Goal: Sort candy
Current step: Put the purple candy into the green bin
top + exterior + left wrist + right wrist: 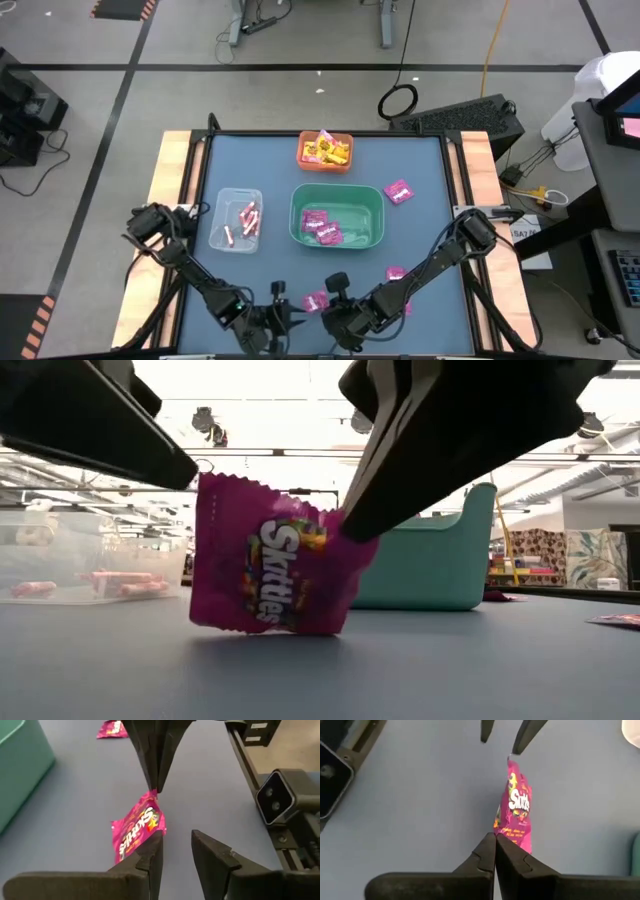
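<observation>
Skittles packet (268, 568), magenta-pink with white lettering, is held upright low over the blue counter (420, 250) near its front edge, a little right of the middle, pinched at one corner by the right end effector (495, 840), whose fingers are clenched tight on the wrapper. The left end effector (175, 847) hangs just beside the packet with its fingers partly apart and nothing between them; one fingertip looks close to the wrapper's edge, though contact cannot be confirmed. Judging by this, the step in hand is the handover of one pink packet from the right end effector to the left, with the left grasp not yet made, since the left fingers are still partly apart. The green bin (337, 213) in the middle of the counter already holds several matching pink packets, and the next move likely calls for the left end effector to close on the packet as the right one lets go; a grip on only one corner could let the wrapper swing or slip. The orange bin (325, 150) at the back edge holds yellow packets, the clear bin (236, 220) on the left holds thin pink sticks, and other pink packets (398, 191) lie loose toward the right side, so much sorting remains.
</observation>
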`<action>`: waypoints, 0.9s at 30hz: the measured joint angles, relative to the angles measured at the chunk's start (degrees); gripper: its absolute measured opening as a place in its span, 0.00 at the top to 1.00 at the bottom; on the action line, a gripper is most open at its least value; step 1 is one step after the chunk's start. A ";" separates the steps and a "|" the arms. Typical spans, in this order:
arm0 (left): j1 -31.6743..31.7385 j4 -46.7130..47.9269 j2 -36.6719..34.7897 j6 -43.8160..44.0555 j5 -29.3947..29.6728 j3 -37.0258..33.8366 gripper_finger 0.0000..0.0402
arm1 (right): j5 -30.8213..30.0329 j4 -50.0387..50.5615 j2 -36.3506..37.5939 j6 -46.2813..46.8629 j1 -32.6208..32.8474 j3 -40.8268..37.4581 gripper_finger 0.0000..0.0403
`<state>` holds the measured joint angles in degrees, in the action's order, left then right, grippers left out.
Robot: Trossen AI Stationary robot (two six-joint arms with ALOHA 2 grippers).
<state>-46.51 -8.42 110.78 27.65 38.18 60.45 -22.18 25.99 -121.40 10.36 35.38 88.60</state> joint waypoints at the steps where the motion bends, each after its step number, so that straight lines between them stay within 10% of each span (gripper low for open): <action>1: -0.25 0.11 0.06 0.22 0.64 0.00 0.73 | 0.07 0.03 0.13 0.03 0.00 0.00 1.00; 27: 4.72 5.30 7.61 2.59 6.79 -0.02 0.77 | 0.07 0.22 0.50 -0.79 -0.02 0.00 1.00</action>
<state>-41.79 -3.11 118.39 30.24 44.98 60.42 -22.11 26.21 -120.90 9.57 35.35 88.60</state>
